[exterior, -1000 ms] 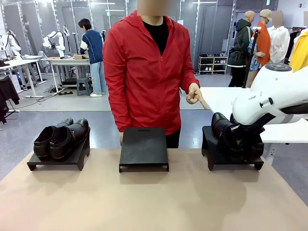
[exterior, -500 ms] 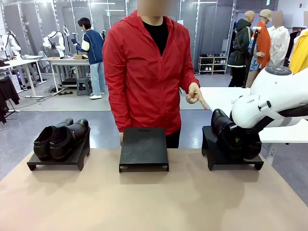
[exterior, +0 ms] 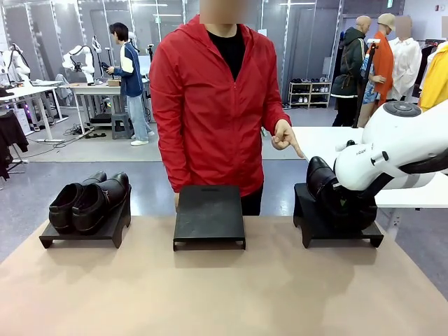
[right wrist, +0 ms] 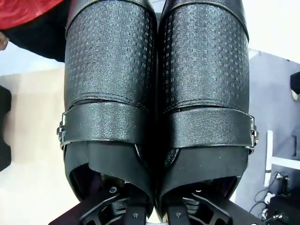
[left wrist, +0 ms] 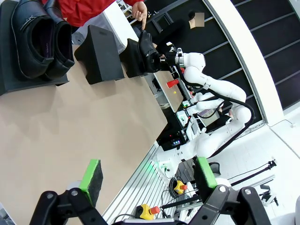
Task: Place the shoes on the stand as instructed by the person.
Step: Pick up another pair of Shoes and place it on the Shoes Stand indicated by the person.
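Here the tan surface [exterior: 224,287] carries three black stands in a row. The left stand [exterior: 84,234] holds the plainer pair [exterior: 89,201], toes away from the robot. The middle stand [exterior: 209,215] is bare. At the right stand [exterior: 341,227] the right pincer [right wrist: 149,208] is closed on the strapped pair [right wrist: 157,108], its fingers down inside the heel openings where the two shoes press together. In the front view, that pair [exterior: 323,187] sits tilted at the stand, toe up, partly hidden by the white right arm [exterior: 392,150]; whether it touches the stand cannot be told.

The left pincer [left wrist: 147,180] hangs over the surface with its jaws spread wide and nothing between the green pads [left wrist: 92,172].

Behind the middle stand stands the person [exterior: 217,105] in a red jacket. One hand [exterior: 283,135] is raised beside the right stand, forefinger pointing down toward the strapped pair.
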Controlling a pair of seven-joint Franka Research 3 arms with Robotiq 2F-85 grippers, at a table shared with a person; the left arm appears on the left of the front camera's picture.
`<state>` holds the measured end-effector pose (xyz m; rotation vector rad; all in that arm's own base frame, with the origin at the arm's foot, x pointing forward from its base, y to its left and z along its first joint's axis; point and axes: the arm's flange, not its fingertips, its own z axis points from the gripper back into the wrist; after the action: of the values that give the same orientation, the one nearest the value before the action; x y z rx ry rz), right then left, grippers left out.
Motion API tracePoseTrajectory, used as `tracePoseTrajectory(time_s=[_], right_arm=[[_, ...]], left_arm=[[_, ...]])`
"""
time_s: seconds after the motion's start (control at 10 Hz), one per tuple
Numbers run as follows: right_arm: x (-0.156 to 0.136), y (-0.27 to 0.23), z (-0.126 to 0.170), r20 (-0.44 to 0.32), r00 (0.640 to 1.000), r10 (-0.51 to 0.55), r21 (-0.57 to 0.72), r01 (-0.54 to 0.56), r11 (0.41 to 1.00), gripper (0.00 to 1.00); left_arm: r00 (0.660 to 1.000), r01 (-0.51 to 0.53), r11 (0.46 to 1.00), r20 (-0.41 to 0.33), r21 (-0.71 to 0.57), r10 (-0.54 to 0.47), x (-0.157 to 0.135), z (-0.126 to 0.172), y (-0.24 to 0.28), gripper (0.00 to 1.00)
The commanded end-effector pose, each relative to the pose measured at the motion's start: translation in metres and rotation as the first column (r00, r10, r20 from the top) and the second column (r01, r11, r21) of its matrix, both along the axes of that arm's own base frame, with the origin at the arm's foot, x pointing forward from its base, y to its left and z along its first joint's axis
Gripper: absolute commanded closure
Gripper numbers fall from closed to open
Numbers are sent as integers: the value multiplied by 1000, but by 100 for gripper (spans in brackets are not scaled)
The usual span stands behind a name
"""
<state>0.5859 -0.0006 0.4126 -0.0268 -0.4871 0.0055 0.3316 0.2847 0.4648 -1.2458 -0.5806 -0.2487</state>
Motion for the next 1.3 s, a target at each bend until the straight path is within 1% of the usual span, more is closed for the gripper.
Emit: tracePoseTrajectory(time_s=[0.0, 0.2, 0.4, 0.5, 0.8, 0.9, 1.0, 1.1, 1.2], right_arm=[[10, 1, 5, 46, 999, -11, 13, 11, 1000, 91], [12, 0, 2, 48, 999, -17, 25, 16, 1000, 91], [15, -2, -2, 68, 998, -13, 37, 10, 999, 91], [16, -2, -6, 51, 999, -10, 35, 8, 999, 91], [18, -3, -9, 44, 999, -19, 31, 17, 999, 91], [19, -4, -8, 45, 999, -26, 43, 24, 999, 79], [19, -5, -8, 48, 998, -30, 45, 28, 999, 72], [19, -5, -7, 50, 998, -31, 47, 29, 998, 53], [18, -6, -6, 51, 998, -34, 49, 32, 998, 39]], left_arm=[[1000, -5, 1000, 20, -7, 5, -3, 1, -3, 0], [1000, -5, 1000, 20, -7, 5, -3, 1, -3, 0], [1000, -5, 1000, 20, -7, 5, -3, 1, -3, 0], [1000, -5, 1000, 20, -7, 5, -3, 1, -3, 0], [1000, -5, 1000, 20, -7, 5, -3, 1, -3, 0], [1000, -5, 1000, 20, -7, 5, -3, 1, -3, 0], [1000, -5, 1000, 20, -7, 5, -3, 1, -3, 0], [1000, -5, 1000, 20, -7, 5, -3, 1, -3, 0], [1000, -5, 1000, 20, -7, 5, -3, 1, -3, 0]])
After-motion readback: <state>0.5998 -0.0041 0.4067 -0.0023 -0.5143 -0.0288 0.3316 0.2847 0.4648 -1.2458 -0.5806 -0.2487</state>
